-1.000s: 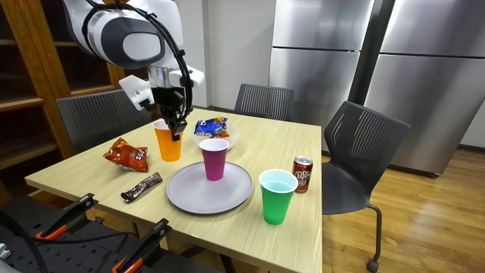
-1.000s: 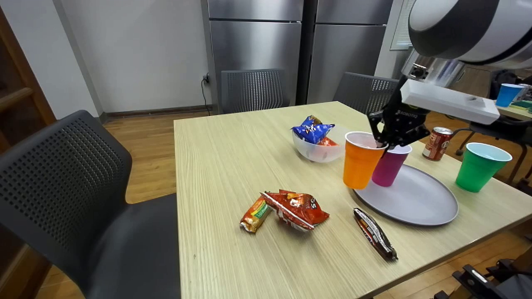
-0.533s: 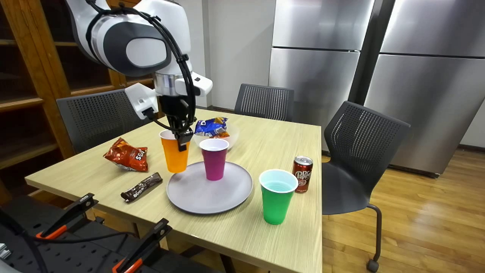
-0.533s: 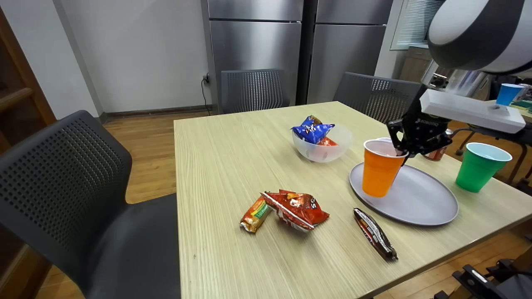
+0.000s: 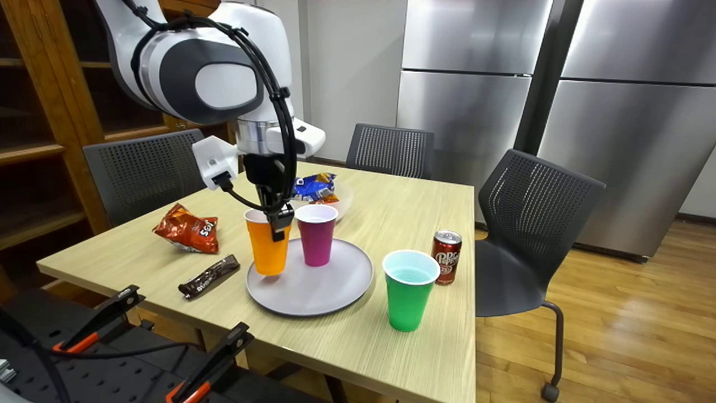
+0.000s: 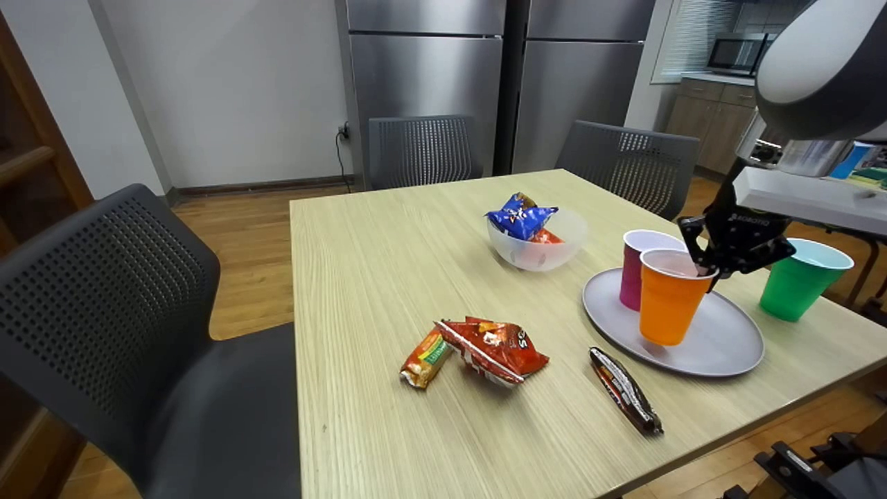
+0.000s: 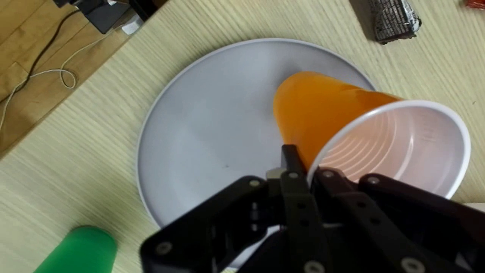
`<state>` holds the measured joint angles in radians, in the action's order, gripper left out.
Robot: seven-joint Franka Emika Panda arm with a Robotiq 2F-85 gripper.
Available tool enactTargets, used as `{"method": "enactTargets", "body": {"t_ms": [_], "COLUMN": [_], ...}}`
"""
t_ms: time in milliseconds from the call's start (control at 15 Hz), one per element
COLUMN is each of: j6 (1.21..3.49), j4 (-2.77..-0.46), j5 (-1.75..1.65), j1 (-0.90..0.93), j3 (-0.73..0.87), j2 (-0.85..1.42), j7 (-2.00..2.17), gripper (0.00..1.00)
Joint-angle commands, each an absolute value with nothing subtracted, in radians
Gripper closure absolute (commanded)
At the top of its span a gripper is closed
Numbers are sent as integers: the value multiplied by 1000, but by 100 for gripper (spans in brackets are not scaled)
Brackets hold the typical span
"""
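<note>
The fingers (image 7: 292, 165) grasp the orange cup (image 6: 671, 305), so please guide it upright, gently, within the edge of the plate (image 5: 321, 294).

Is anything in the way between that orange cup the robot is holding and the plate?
Nothing visible: the gripper holds the orange cup by its wall right over the grey plate. The purple cup stands on that plate, but beside the orange one, not under it.
</note>
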<state>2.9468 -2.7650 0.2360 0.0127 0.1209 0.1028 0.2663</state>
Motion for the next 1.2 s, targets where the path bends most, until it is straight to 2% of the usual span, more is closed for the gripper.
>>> {"method": "enactTargets", "body": {"t_ms": [0,1133], "j6": [2971,2968], "j4": [-2798,-2777], "j5": [186,185], "j1": [-7,0], "j3": [138,173], "j2": [81,151], "j7": [321,358], "gripper": [99,99]}}
